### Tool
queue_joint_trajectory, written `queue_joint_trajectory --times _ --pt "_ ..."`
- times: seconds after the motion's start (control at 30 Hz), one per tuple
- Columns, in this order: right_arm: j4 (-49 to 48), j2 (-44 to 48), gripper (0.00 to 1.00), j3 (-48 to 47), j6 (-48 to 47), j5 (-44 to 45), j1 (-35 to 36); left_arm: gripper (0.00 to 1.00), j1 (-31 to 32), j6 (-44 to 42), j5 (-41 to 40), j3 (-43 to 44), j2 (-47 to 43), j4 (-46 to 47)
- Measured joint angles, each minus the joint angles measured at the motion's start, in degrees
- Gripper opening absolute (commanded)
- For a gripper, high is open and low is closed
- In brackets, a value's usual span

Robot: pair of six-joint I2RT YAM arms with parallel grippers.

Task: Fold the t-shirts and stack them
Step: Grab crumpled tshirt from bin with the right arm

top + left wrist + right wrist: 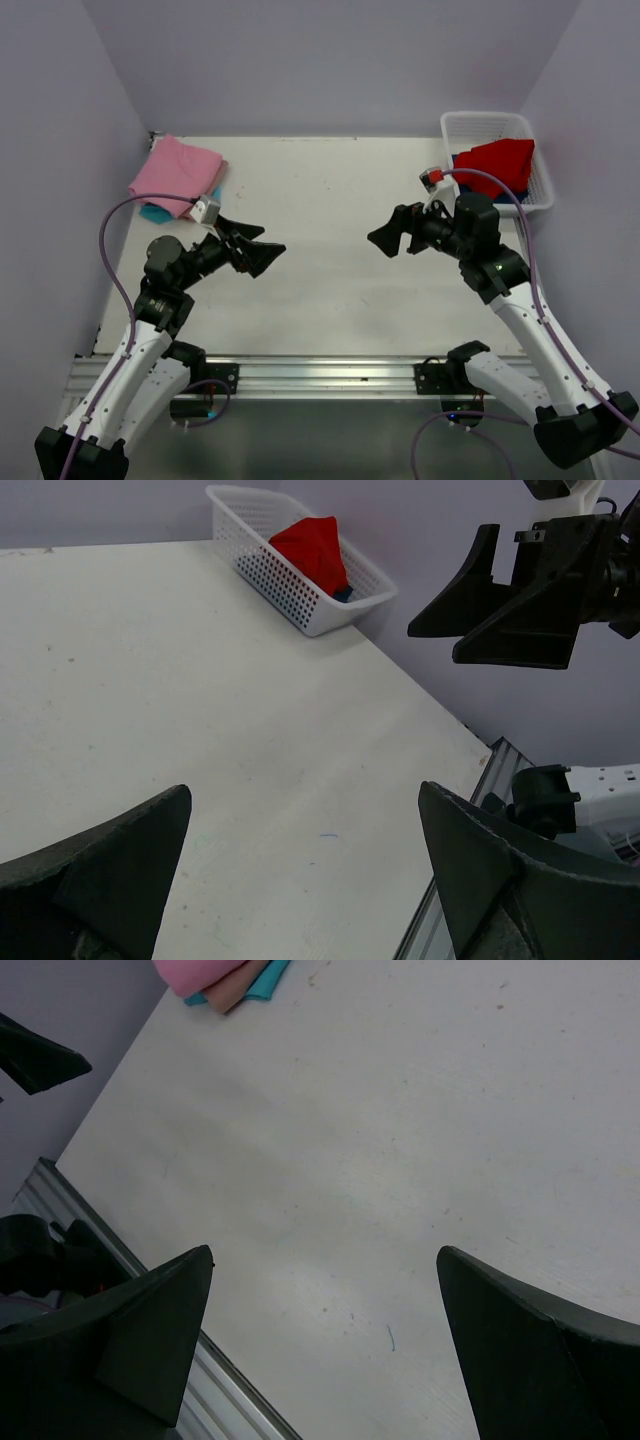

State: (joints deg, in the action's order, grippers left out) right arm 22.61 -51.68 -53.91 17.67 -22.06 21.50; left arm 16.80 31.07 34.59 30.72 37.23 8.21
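Observation:
A folded pink t-shirt (pixel 176 172) tops a stack at the table's far left corner, with a turquoise one (pixel 153 213) peeking out under it. In the right wrist view the stack shows pink (pixel 196 974), beige (pixel 236 992) and turquoise (pixel 268 978) edges. A bright red t-shirt (pixel 495 161) lies crumpled in the white mesh basket (pixel 545 195), with dark blue cloth (pixel 519 191) under it; it also shows in the left wrist view (pixel 312 548). My left gripper (pixel 261 252) and right gripper (pixel 388 238) are both open and empty, held above the table's middle, facing each other.
The basket (pixel 290 595) stands at the far right corner against the wall. Purple walls close in the table on three sides. A metal rail (pixel 320 375) runs along the near edge by the arm bases.

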Motion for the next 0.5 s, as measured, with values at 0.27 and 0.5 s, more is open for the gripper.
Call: queue_joint_trajectory --times 0.27,0.5 --pt "-0.8 0.0 0.99 0.1 0.2 -0.2 0.0 1.00 0.0 -0.1 0.2 0.0 0.0 -0.1" --pt "1.1 -2.4 0.99 -1.9 1.2 12.7 0.2 1.00 0.0 -0.2 0.1 0.0 -0.4 -0.4"
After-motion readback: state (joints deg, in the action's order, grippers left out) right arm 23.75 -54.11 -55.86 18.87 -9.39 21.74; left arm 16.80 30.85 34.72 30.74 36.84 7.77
